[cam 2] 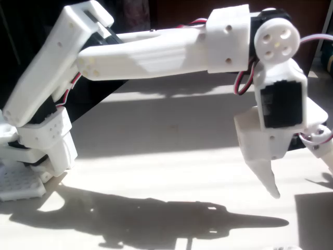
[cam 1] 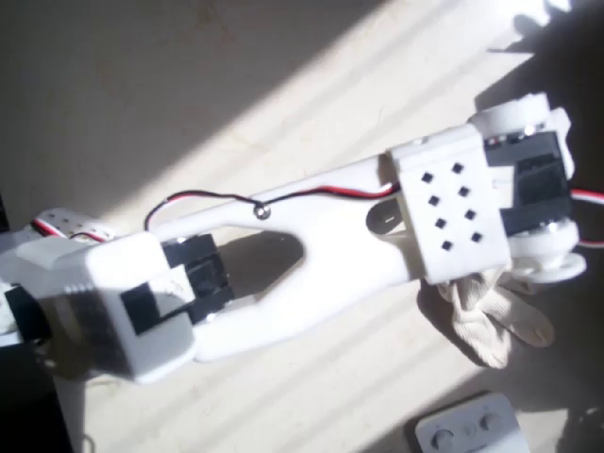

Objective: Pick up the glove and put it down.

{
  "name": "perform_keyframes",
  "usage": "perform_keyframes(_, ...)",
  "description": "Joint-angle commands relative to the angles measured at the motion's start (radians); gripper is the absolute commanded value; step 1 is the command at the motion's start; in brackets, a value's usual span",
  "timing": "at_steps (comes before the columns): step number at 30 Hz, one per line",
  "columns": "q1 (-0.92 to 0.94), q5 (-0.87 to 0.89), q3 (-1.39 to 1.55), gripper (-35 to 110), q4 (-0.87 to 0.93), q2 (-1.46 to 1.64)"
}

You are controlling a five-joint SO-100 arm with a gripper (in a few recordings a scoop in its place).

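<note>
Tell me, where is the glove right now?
In the overhead view the glove lies on the table at the right, peeking out just below the arm's wrist and above a white box at the bottom edge.

Matt white plastic robot arm [cam 1: 311, 236] above a smooth beige tabletop [cam 1: 142, 85]; at its four o'clock, a cream knit cloth glove [cam 1: 491, 316], lumpy.

Pale tabletop [cam 1: 142, 94], hard sunlight bands, deep shadows; dark backdrop [cam 2: 171, 10] behind.
</note>
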Motion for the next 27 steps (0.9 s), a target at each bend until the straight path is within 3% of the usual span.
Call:
perform_keyframes(1, -0.008, 0.006, -0.038, 32, -0.031, -0.018)
perform_keyframes(7, -0.005, 0.006, -0.038, 30, -0.041, -0.037)
perform_keyframes(17, -0.005, 0.006, -0.038, -1, -0.043, -0.038)
perform_keyframes(27, 0.005, 0.005, -0.037, 0, -0.038, -0.037)
